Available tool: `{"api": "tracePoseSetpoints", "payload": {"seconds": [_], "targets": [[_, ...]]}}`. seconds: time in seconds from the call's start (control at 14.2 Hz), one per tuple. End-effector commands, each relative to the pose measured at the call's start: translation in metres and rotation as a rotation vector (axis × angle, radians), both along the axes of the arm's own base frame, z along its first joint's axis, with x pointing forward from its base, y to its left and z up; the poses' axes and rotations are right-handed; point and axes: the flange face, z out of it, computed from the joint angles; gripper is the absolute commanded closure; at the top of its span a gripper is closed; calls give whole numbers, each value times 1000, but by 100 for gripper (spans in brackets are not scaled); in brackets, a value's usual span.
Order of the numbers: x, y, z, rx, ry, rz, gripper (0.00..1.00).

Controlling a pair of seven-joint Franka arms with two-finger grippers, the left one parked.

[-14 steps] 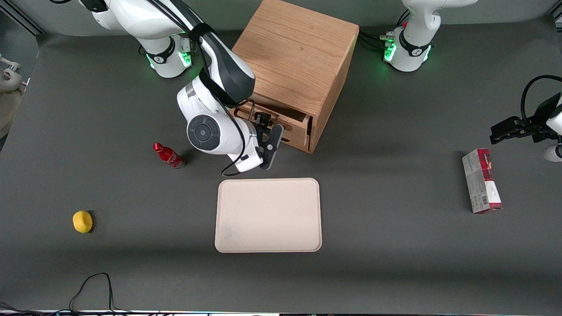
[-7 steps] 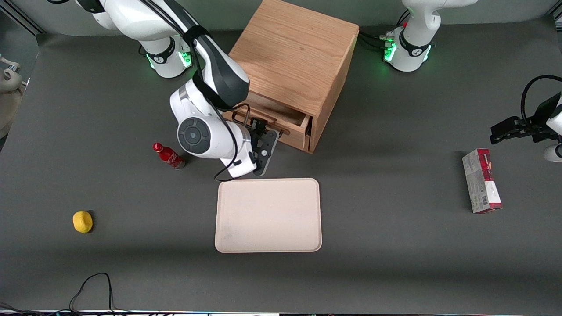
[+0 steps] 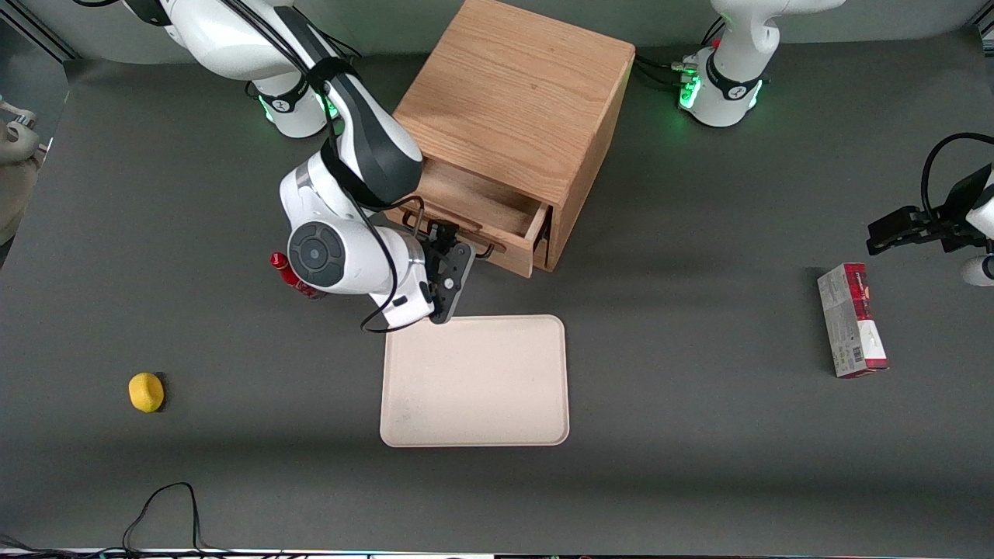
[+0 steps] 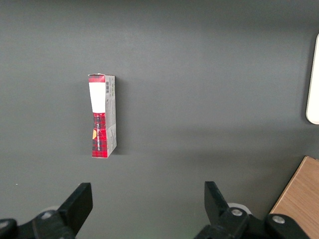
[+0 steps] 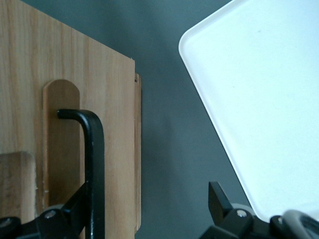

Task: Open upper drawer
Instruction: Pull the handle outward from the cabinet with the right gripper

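The upper drawer (image 3: 485, 213) juts partly out of the oak cabinet (image 3: 516, 101), its black wire handle (image 5: 92, 164) just inside one of the gripper's (image 3: 450, 260) spread fingers (image 5: 70, 211), touching it. The arm hides most of the handle from the front; the wrist camera shows it, beside the cream tray (image 3: 475, 380) on the bench (image 3: 699, 435).

Robot lab: dark matte table (image 3: 699, 466) w/ bolted arm bases (image 3: 718, 93), staged props, loose cable (image 3: 155, 512).

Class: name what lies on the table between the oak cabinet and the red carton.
Nothing: in the front view only bare dark table separates the oak cabinet from the red carton. The gripper is at the upper drawer.
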Motion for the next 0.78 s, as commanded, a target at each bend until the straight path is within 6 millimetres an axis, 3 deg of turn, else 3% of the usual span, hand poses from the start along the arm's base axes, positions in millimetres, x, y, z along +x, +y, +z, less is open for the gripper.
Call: {"api": "tracePoseSetpoints", "payload": {"seconds": [0.0,0.71], "targets": [[16,-12,2,5,-26,2,0],[51,-26,0,21,-72,-42,0]]}}
